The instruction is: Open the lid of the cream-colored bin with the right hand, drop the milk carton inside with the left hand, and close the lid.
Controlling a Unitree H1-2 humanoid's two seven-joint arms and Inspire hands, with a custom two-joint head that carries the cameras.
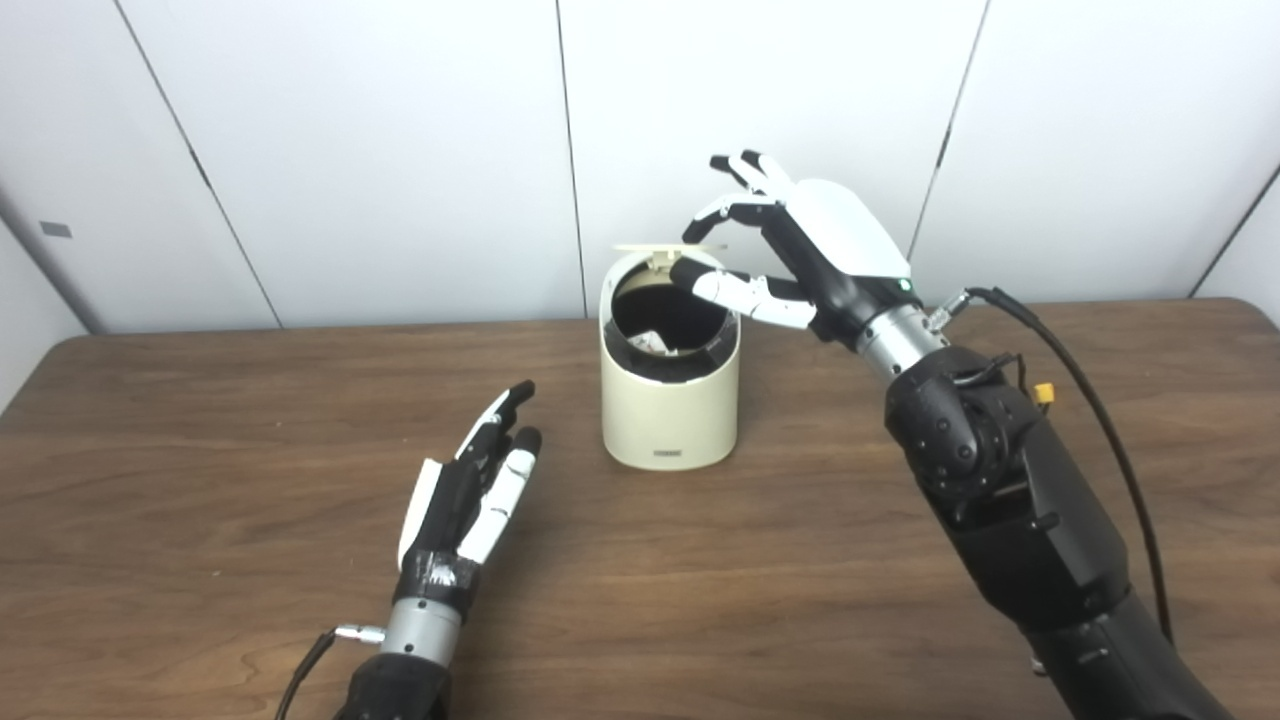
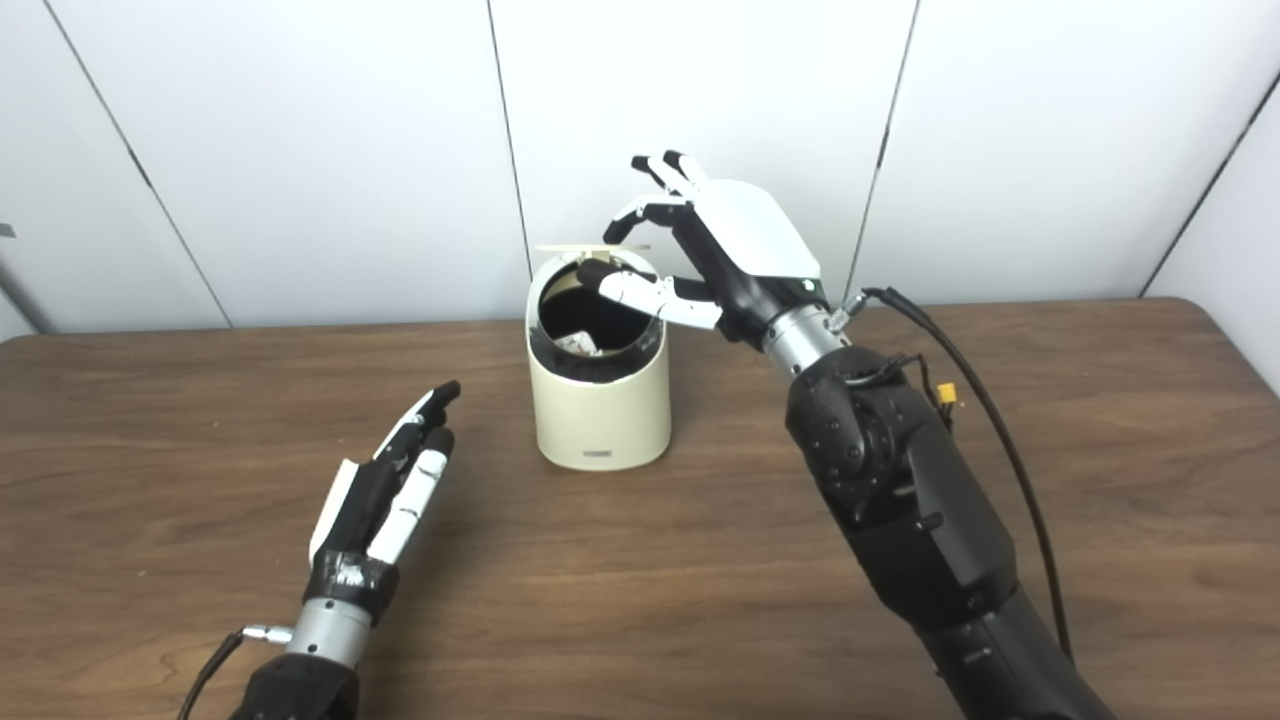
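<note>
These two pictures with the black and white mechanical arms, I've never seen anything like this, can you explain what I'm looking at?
It is a humanoid robot working at a wooden table. Both pictures come from two cameras side by side on its head, so they show one scene from slightly different spots. The arms enter from the bottom edge.

On the table stands a cream-colored bin with its lid raised at the back. Something pale lies inside it, probably the milk carton, though too little shows to be sure.

The right hand is up at the bin's rim by the raised lid, fingers spread. The left hand is open near the table, holding nothing.
</note>
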